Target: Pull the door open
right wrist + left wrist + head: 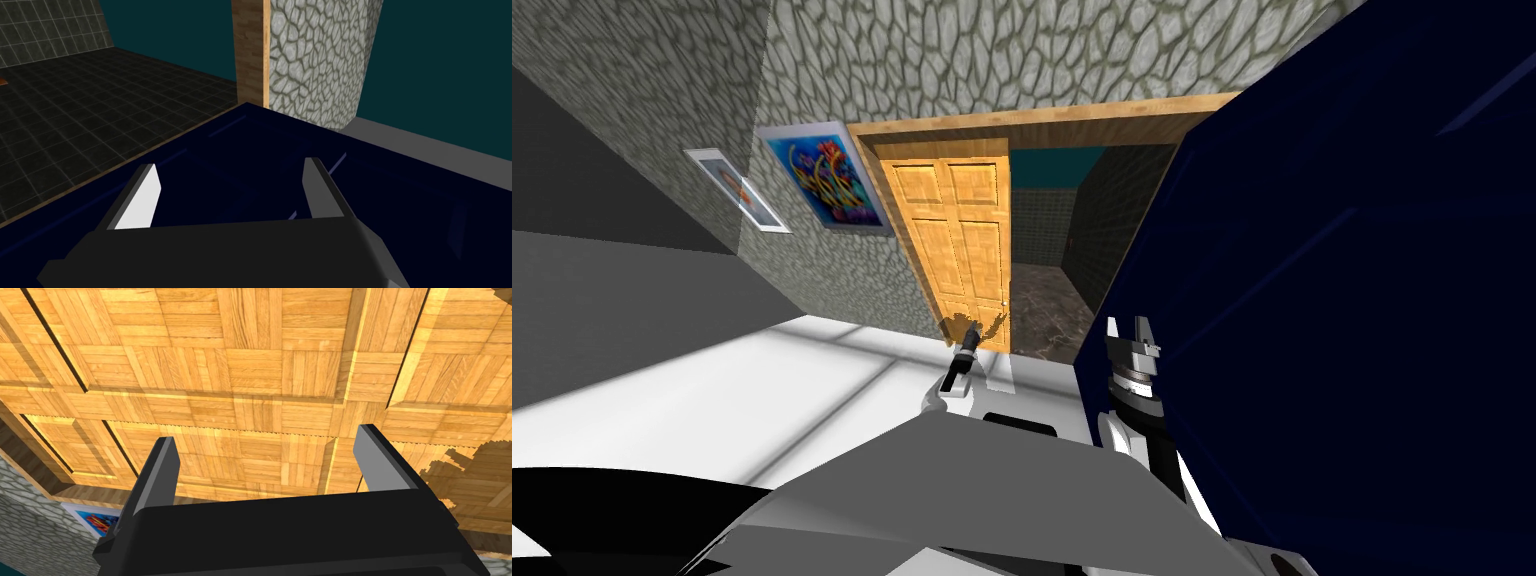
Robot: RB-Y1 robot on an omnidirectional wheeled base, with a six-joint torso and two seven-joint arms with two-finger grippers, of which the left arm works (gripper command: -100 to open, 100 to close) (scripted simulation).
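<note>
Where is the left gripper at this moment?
In the head view the left gripper is left of centre, close in front of the wooden panelled door, near its free edge, left of the right gripper.

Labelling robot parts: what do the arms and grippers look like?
Both the left gripper and right gripper have two thin grey blade-like fingers on a black box. The left arm and right arm are white with dark joints.

Left door leaf (pixel 957 240) set in frame (pixel 1032 115), left gripper (pixel 973 330) held close before it. Right door leaf (pixel 1342 300) swung outward, right gripper (pixel 1128 332) before it. First picture (pixel 824 175) hung just left of frame, second picture (pixel 737 190) further left.
</note>
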